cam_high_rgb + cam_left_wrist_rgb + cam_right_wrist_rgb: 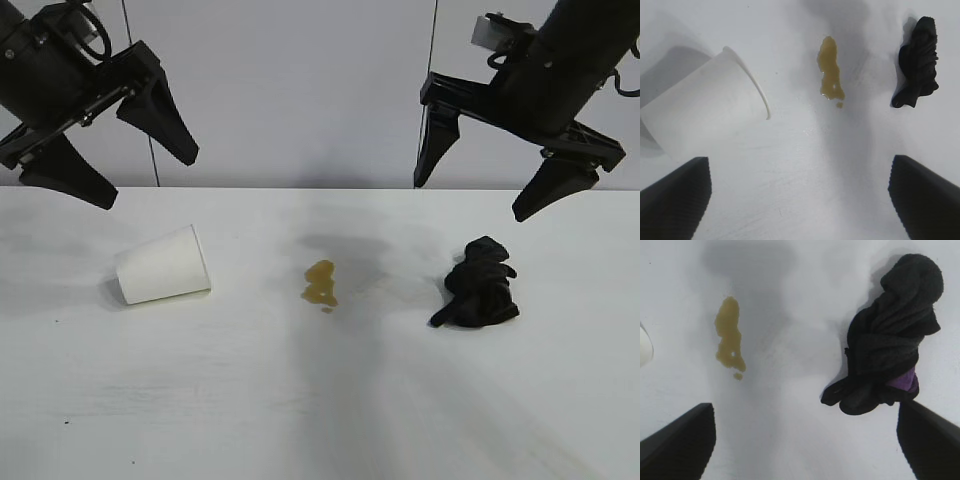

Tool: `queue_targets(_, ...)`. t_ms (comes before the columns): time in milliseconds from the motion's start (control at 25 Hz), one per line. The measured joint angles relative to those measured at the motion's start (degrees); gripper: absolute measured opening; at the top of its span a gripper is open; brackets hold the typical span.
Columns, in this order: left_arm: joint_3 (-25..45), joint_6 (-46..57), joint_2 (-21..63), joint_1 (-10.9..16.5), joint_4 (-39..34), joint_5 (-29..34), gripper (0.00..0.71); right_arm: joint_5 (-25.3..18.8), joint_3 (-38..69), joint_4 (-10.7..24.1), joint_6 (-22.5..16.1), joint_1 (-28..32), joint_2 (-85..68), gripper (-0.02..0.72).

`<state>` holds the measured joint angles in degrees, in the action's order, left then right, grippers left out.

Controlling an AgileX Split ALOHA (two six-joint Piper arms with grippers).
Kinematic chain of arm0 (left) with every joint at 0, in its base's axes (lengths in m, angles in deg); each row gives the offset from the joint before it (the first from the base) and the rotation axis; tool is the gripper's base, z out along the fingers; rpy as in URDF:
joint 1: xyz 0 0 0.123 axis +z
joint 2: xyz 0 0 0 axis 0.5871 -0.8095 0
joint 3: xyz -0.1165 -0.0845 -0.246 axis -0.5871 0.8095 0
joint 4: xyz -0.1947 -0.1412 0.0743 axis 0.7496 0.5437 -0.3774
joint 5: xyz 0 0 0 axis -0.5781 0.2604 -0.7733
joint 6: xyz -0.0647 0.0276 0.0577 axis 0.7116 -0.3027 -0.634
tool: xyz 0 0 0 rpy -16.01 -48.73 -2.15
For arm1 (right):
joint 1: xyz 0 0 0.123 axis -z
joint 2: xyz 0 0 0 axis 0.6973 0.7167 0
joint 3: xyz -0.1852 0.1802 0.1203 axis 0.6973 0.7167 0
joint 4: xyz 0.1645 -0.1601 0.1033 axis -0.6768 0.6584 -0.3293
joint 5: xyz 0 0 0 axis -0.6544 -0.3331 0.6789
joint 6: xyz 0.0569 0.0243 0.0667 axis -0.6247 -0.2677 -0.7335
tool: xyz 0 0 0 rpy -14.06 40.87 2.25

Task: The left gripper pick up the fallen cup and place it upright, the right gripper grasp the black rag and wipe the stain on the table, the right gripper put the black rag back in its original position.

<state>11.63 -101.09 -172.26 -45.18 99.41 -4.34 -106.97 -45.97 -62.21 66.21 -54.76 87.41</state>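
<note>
Below the spread left gripper lay a smooth tapered paper cup; below the spread right gripper, a crumpled black rag; between, an amber irregular stain.

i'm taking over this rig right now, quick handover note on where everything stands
Left tool: open, empty, raised above the cup.
Right tool: open, empty, raised above the black rag.
Cup lies on its side at the table's left. Stain sits mid-table, unwiped. Rag lies bunched at the right.
Done: nothing yet.
Left: stand the cup upright, grasp the rag, wipe the stain, return the rag.
</note>
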Motion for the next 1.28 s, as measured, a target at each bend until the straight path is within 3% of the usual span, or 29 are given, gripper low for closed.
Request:
queue_targets(920, -0.5, -2.0, 0.0, 0.0, -0.8, -2.2, 0.694, 0.0, 0.0, 0.0, -0.2, 0.0, 0.0, 0.683)
queue_targets(1120, -5.2, -14.3, 0.0, -1.7, -11.6, -1.7, 0.694, 0.0, 0.0, 0.0, -0.2, 0.0, 0.0, 0.683)
queue_targets(1280, -7.4, -21.3, 0.0, -7.3, -23.6, -6.5, 0.694, -0.8, 0.0, 0.0, -0.2, 0.0, 0.0, 0.683)
